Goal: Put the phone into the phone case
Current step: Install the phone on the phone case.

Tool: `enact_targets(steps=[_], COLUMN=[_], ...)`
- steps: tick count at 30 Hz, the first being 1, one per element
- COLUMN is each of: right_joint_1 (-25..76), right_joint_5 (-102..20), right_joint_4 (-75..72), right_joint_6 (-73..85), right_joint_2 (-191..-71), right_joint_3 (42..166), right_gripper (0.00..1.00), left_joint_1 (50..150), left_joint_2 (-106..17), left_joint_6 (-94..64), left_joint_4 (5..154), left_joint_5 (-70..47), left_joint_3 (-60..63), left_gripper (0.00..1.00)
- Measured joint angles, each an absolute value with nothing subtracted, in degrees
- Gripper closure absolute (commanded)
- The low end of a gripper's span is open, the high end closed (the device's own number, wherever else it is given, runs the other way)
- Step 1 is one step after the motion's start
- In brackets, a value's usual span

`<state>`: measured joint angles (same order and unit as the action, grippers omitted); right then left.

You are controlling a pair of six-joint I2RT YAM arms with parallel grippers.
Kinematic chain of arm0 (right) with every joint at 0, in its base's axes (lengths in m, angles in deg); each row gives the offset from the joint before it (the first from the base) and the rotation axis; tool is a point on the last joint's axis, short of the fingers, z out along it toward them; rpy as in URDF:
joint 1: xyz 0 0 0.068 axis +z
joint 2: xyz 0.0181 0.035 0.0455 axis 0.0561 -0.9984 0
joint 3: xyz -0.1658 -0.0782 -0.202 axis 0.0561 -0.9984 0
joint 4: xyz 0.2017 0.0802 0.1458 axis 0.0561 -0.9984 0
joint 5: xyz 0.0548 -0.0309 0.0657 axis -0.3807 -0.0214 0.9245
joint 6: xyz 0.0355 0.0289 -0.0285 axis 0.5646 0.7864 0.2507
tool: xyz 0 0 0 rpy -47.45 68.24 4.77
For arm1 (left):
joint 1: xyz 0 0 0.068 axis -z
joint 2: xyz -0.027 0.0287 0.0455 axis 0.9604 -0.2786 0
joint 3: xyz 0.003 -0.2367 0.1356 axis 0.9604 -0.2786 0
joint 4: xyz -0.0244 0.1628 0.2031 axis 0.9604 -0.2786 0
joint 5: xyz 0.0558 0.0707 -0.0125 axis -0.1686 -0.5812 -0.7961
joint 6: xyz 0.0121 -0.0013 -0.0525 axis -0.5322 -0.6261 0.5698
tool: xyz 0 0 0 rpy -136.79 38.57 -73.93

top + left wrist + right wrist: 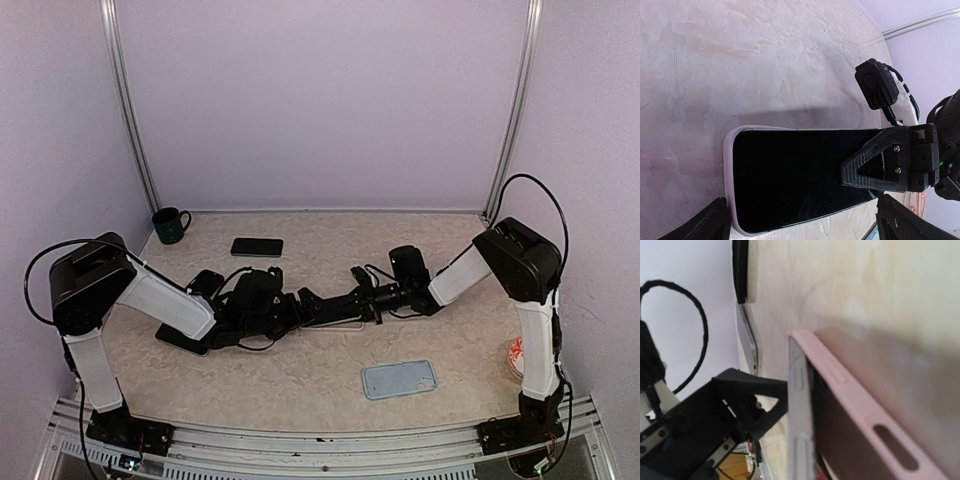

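The phone [800,175], black screen up, lies in the pale pink phone case [729,165] at the table's middle [335,324]. In the right wrist view the phone's silver long edge [800,405] stands proud of the case wall [860,405], with a dark gap between them. My left gripper [810,222] is open and straddles the phone's near end, one finger on each side. My right gripper [852,172] is open, and its tip rests on the screen at the phone's far end. In the top view both grippers [300,305] [358,298] meet over the phone and hide most of it.
A green mug [170,225] stands at the back left, with a black phone [257,246] beside it. Two more dark phones [205,283] [182,340] lie by the left arm. A light blue case [400,379] lies in front, and a red-and-white object [515,355] sits by the right arm's base.
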<state>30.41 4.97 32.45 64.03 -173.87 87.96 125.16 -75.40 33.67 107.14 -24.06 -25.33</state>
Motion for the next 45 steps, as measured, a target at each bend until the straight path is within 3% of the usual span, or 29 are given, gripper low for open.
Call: enact_targets(steps=[17, 45], right_joint_1=[30.41, 30.57], right_joint_5=[7.68, 11.55], right_joint_4=[39.82, 53.72], right_joint_6=[67.57, 71.22], right_joint_2=[-172.91, -170.49], right_joint_3=[83.74, 80.12], right_gripper=[1.0, 1.0], left_joint_1=[122.66, 122.49], left_joint_2=[-73.87, -75.47], left_joint_6=[33.78, 35.9], left_joint_4=[110.03, 127.32], left_joint_5=[-17.77, -7.41], left_joint_3=[-28.52, -31.99], left_gripper=[0.01, 0.26])
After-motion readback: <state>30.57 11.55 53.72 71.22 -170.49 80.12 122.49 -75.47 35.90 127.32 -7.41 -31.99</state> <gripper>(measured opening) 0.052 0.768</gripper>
